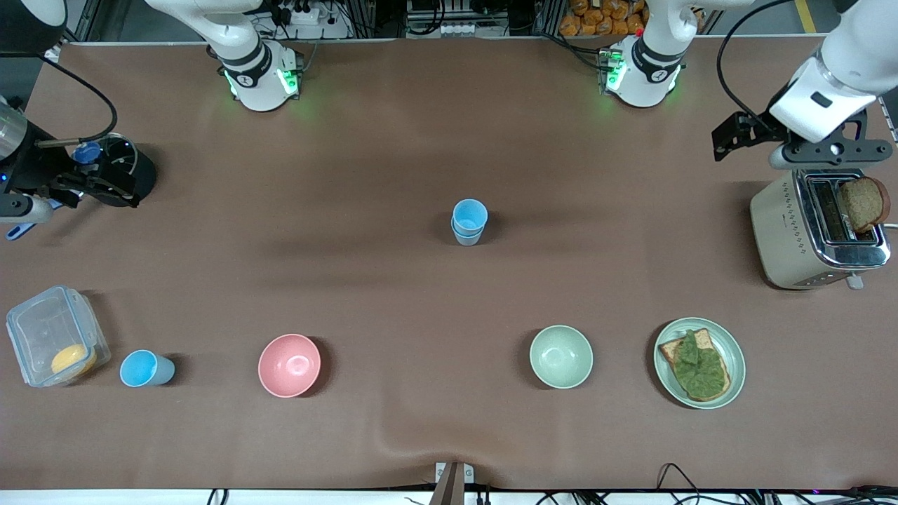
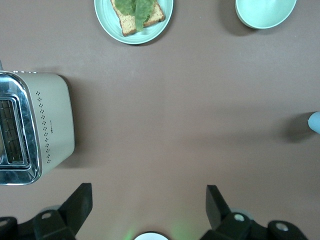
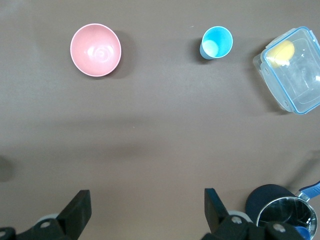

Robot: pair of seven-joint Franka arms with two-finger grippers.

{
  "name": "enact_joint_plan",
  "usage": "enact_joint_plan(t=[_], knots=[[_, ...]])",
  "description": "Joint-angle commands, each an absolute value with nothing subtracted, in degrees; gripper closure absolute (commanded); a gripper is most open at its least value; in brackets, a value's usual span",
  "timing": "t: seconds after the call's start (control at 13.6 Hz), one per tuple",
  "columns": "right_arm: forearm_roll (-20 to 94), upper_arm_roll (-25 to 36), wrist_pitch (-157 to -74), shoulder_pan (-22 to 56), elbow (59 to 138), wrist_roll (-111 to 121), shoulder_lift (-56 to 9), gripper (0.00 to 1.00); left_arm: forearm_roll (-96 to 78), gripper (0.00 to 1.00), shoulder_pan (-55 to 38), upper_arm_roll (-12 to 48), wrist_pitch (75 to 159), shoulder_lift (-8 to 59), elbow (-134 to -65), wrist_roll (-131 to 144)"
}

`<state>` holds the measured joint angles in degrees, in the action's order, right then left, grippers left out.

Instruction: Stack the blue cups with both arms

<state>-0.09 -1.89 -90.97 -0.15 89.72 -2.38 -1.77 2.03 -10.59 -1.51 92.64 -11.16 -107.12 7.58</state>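
- Front view: two light-blue tapered cups [image 1: 468, 221] stand nested at the middle of the brown bench [image 1: 393, 154]. A third single light-blue cup [image 1: 145, 369] stands nearer the camera, between a clear lidded plastic box [image 1: 56, 335] and a pink bowl [image 1: 289, 365].
- The left tool [image 1: 828, 151] hangs over a cream toaster [image 1: 817, 231] holding a bread slice; the right tool [image 1: 42, 193] waits over the right arm's end of the bench (beside a black round pot [image 1: 130, 172]).
- Left wrist view: the left tool's black fingers [image 2: 80, 202] stand spread wide, gripping nothing; a pale green bowl [image 2: 265, 12] and a green plate of toast [image 2: 162, 25] show.
- Right wrist view: the right tool's fingers [image 3: 80, 207] are likewise wide apart and empty above bare bench.
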Motion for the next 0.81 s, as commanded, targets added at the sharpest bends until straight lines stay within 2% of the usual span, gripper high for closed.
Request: enact_joint_plan(t=[0.0, 0.73], knots=[[-0.62, -2.20, -90.35, -0.61, 88.77, -1.76, -2.11, 0.00, 3.34, 0.00, -10.20, -1.05, 91.58, -10.55, -105.56, 8.00], [-0.62, -2.20, -90.35, -0.62, 88.77, -1.76, -2.11, 0.00, 2.46, 0.00, -4.22, -1.67, 91.85, -8.44, -103.89, 5.54]])
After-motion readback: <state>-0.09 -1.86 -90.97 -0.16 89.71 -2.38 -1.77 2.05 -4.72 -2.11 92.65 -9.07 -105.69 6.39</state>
